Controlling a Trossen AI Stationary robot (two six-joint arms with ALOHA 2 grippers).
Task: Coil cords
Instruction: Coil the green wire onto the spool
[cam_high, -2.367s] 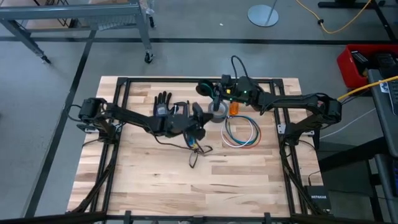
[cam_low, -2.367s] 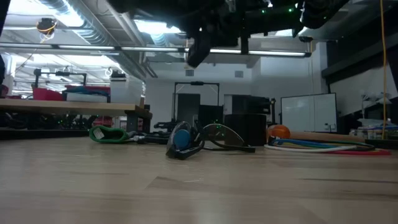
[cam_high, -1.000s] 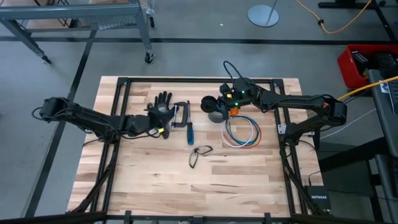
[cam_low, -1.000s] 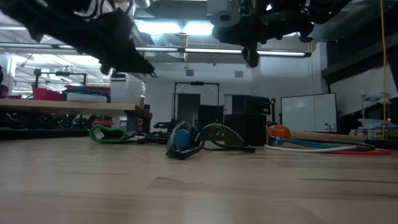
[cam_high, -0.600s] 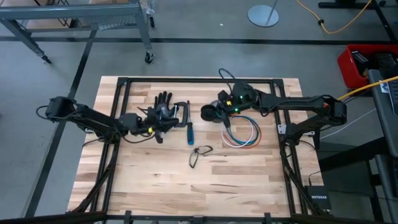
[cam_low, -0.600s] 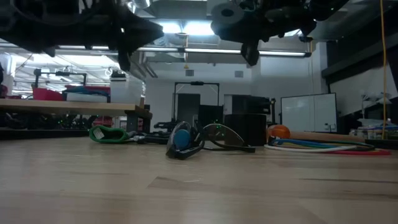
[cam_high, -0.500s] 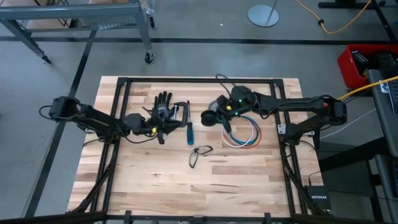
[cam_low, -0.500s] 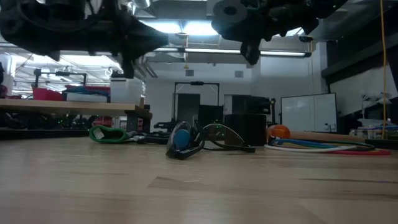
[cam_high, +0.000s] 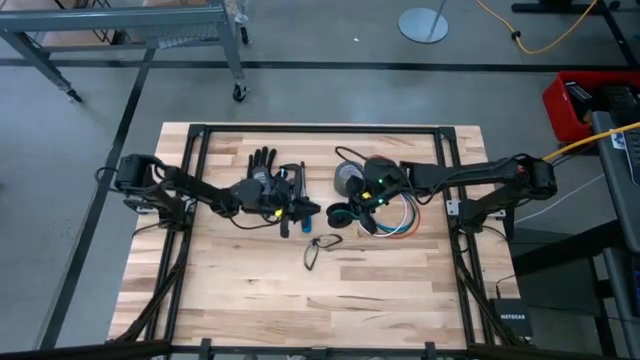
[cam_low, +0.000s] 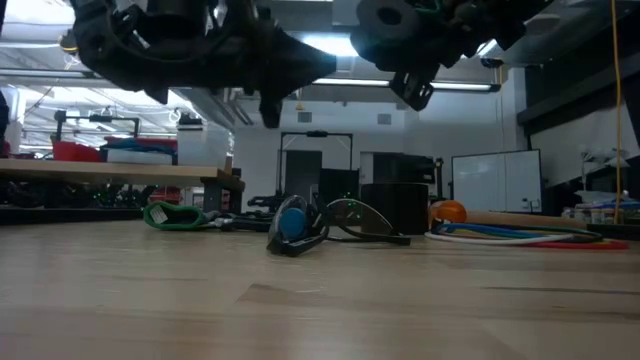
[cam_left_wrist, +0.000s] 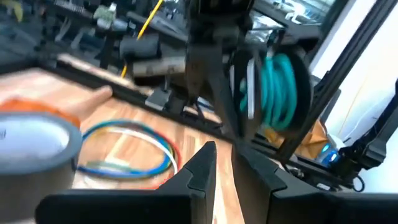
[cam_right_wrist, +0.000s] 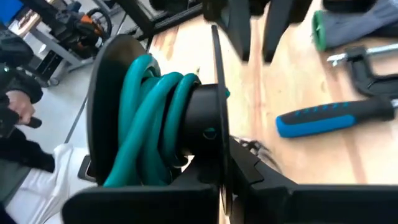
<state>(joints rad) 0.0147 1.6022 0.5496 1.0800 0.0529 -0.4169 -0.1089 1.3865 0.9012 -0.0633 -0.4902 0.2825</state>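
The cords (cam_high: 398, 212), a loose ring of white, blue and red wires, lie flat on the table right of centre, also in the left wrist view (cam_left_wrist: 130, 152). No gripper touches them. My right gripper (cam_high: 354, 212) hovers over their left edge, shut on a black spool (cam_right_wrist: 186, 118) wound with teal cord. My left gripper (cam_high: 300, 210) is level and faces the spool (cam_left_wrist: 273, 87) from the left. Its fingers (cam_left_wrist: 202, 168) stand a narrow gap apart with nothing between them. My right gripper pinches the rim of one thin black flange (cam_right_wrist: 219, 163) of the spool between its two fingers. It comes from the table's right, slanting down. The spool is lifted clear of the table with its flanges on edge and the teal coil wound around its core.
A grey tape roll (cam_high: 349, 178) stands just beyond the spool, with an orange object behind it (cam_left_wrist: 31, 107). A blue-handled screwdriver (cam_right_wrist: 336, 118), a clamp (cam_high: 290, 180) and a black glove (cam_high: 262, 170) lie under and beside the left gripper. Glasses (cam_high: 320, 247) lie nearer the front.
My left gripper has swung from beside the glove toward the table's right, levelling out and rolling until it faces the spool. My right gripper has carried the spool toward the near edge and a little down, off the tape roll, to the cords' left edge.
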